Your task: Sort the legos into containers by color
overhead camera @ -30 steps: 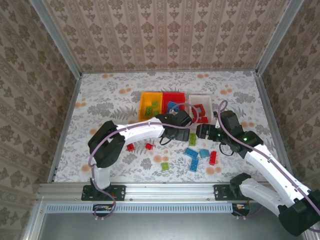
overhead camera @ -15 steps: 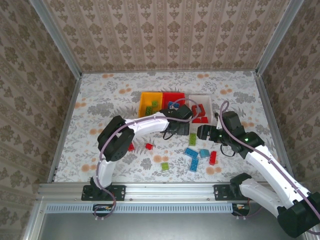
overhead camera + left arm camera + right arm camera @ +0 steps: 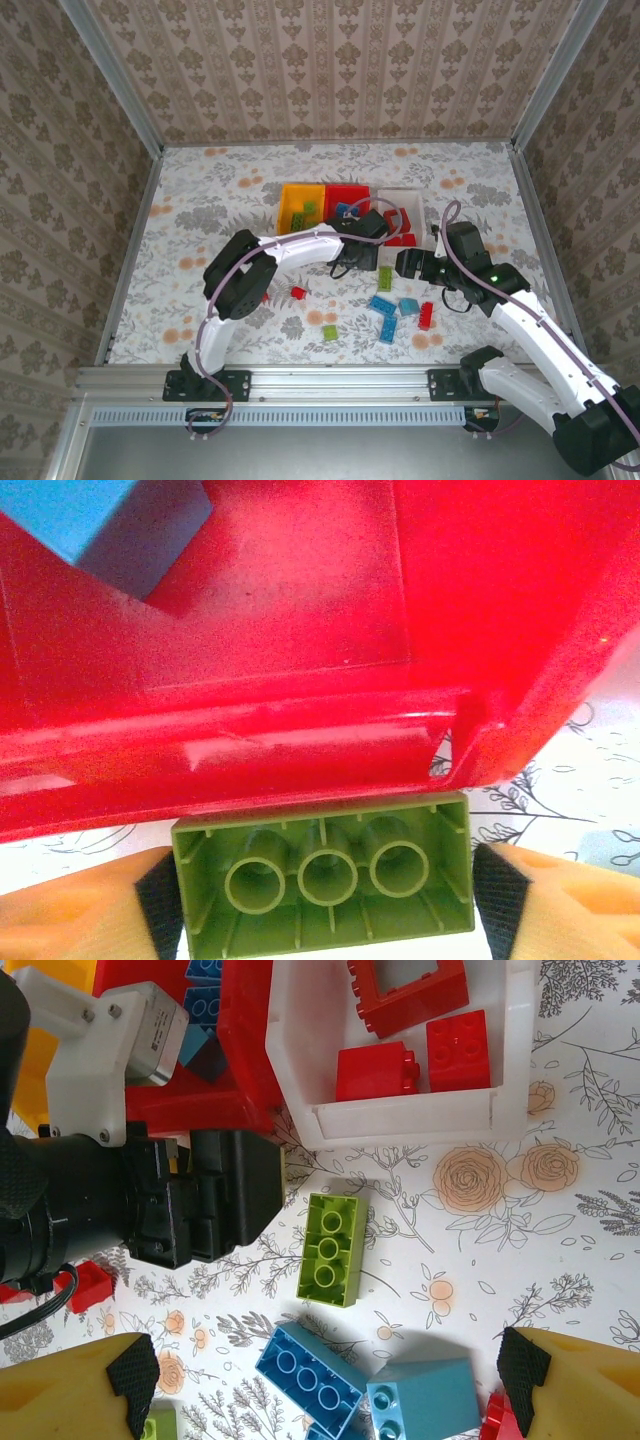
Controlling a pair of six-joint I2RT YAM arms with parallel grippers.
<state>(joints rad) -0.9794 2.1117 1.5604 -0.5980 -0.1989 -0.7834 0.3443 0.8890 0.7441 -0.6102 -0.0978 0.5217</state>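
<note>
Left hand (image 3: 325, 885) is right at the near wall of the red bin (image 3: 300, 630), its pads touching both short ends of an olive green brick (image 3: 322, 875), hollow underside facing the wrist camera. That is not yet a grip.

Right hand (image 3: 328, 1368) hangs spread wide and empty over the counter (image 3: 200, 200), above a loose green brick (image 3: 330, 1250) and a blue brick (image 3: 310, 1370).

The white bin (image 3: 400, 1125) holds two red bricks (image 3: 375, 1068) and the red frame (image 3: 405, 995). The orange-yellow bin (image 3: 293, 190) stands to the left of the red one.
</note>
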